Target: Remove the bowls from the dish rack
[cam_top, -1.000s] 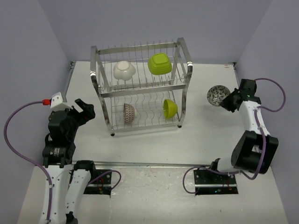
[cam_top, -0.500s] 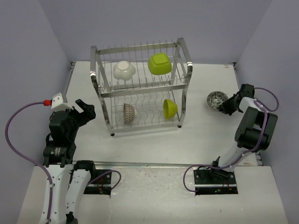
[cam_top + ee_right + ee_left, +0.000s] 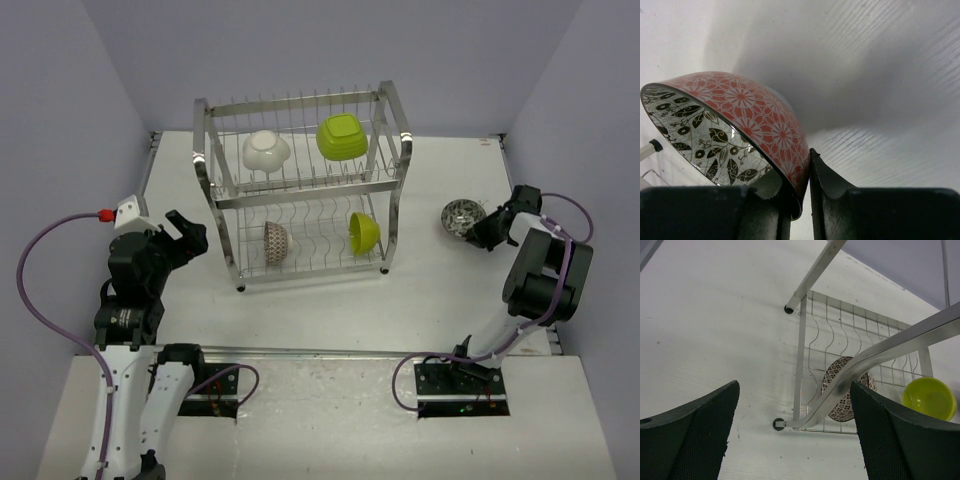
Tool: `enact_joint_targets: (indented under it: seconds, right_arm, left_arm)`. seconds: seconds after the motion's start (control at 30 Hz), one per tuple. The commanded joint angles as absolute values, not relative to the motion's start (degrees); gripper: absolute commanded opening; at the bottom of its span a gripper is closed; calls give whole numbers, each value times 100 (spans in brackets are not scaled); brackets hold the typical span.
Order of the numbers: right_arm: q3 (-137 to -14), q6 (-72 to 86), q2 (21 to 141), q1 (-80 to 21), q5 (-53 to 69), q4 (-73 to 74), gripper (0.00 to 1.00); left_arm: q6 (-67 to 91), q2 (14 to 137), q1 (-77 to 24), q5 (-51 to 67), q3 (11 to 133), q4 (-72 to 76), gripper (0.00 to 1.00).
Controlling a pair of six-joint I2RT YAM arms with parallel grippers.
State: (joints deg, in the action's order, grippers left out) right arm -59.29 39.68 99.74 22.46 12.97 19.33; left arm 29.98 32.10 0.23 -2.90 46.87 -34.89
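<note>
The dish rack [image 3: 300, 190] stands on the table [image 3: 330, 310] toward the far side, between the two arms. Four bowls sit in it. On the upper tier a white bowl [image 3: 265, 150] leans on the left and a squarish green bowl [image 3: 342, 136] stands on edge to the right. On the lower tier a patterned bowl [image 3: 276, 243] stands on edge among the dividers on the left, and a round green bowl [image 3: 364, 232] is on the right, its opening turned toward the left.

The fifth bowl [image 3: 461, 215], reddish with a flower pattern outside and black leaves on white inside, is out of the rack, over the table well to the right of it. The right gripper [image 3: 476, 228] has it by the rim: in the right wrist view the two fingers [image 3: 832, 187] pinch the bowl's wall between them, one inside and one outside. The bowl hangs tilted, low over the table; whether its base touches the surface cannot be told.

The left gripper [image 3: 185, 232] hovers just left of the rack's near left post, holding nothing. Its fingers are spread wide apart, and through the gap the left wrist view shows the rack's lower tier with the patterned bowl and the round green bowl
</note>
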Motion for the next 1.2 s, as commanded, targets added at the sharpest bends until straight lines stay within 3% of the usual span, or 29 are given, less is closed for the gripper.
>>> enact_joint_targets:
  seconds: [0.0, 0.27, 0.63, 0.93, 1.17]
  right_arm:
    - [-5915, 4034, 9817, 2206, 1380, 1679, 6]
    - [-5775, 4008, 9677, 2066, 1283, 1626, 18]
    - [-5827, 3911, 9423, 1934, 1108, 1758, 50]
    - [-5933, 3613, 8237, 1442, 299, 2206, 64]
    - [-5836, 3384, 7059, 810, 9, 2513, 68]
  left_arm:
    - [3015, 3191, 0, -158, 4755, -3305, 91]
    - [3015, 3155, 0, -114, 4816, -3357, 91]
    - [2988, 3120, 0, -79, 4887, -3445, 91]
    - [2988, 3041, 0, 324, 4869, -3559, 90]
    - [2971, 3032, 0, 545, 4860, -3630, 86]
